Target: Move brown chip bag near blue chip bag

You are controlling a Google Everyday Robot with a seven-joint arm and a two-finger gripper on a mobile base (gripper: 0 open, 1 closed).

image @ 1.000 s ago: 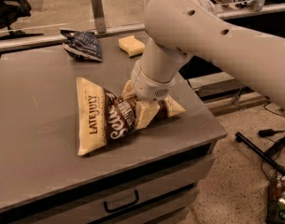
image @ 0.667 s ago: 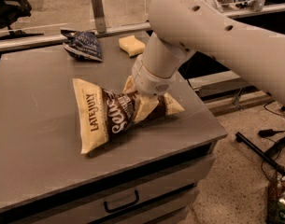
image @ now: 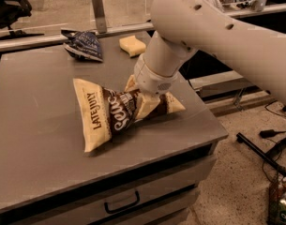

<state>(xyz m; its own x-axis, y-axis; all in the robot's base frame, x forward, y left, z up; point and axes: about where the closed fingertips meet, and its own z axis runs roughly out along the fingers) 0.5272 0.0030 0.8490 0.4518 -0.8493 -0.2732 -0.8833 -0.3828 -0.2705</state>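
The brown chip bag (image: 107, 114) with cream ends and "LATE JULY" lettering lies on the grey cabinet top (image: 34, 125), its right half pinched and raised. My gripper (image: 140, 102) is shut on the bag's right part, the arm's white wrist right above it. The blue chip bag (image: 84, 45) lies crumpled at the far edge of the top, well behind and left of the gripper.
A pale yellow sponge block (image: 132, 45) sits at the far edge, right of the blue bag. A glass partition with a metal post (image: 99, 6) stands behind the top. The top's right edge and front edge with a drawer (image: 121, 201) are close. Cables lie on the floor at right.
The gripper has shifted slightly right and away; the brown bag's left end has turned a little.
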